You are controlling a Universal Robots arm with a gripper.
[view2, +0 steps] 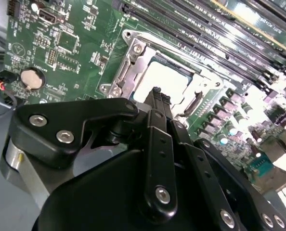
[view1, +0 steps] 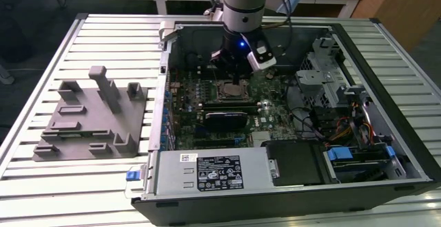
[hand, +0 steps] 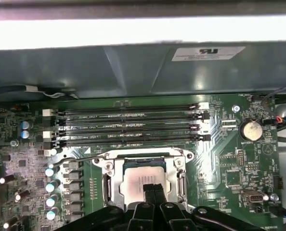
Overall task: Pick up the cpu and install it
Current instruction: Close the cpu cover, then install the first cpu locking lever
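The cpu point(hand: 136, 179), a flat square chip with a pale silver top, lies inside the metal socket frame point(hand: 109, 161) on the green motherboard; it is also seen in the second wrist view as the cpu point(view2: 164, 79) and in the exterior view as the cpu point(view1: 234, 88). My gripper point(hand: 153, 188) stands right over its middle, its two black fingers pressed together with nothing between them. The fingertips point(view2: 156, 92) sit at or just above the chip's top; contact cannot be told. In the exterior view the gripper point(view1: 238, 78) hangs down into the open computer case.
Several memory slots point(hand: 128, 125) run beside the socket, with a coin battery point(hand: 252, 129) nearby. A black block point(view1: 224, 118), the power supply point(view1: 206, 170) and a drive cage point(view1: 331, 77) crowd the case. A grey fixture point(view1: 90, 116) stands on the slatted table at the exterior view's left.
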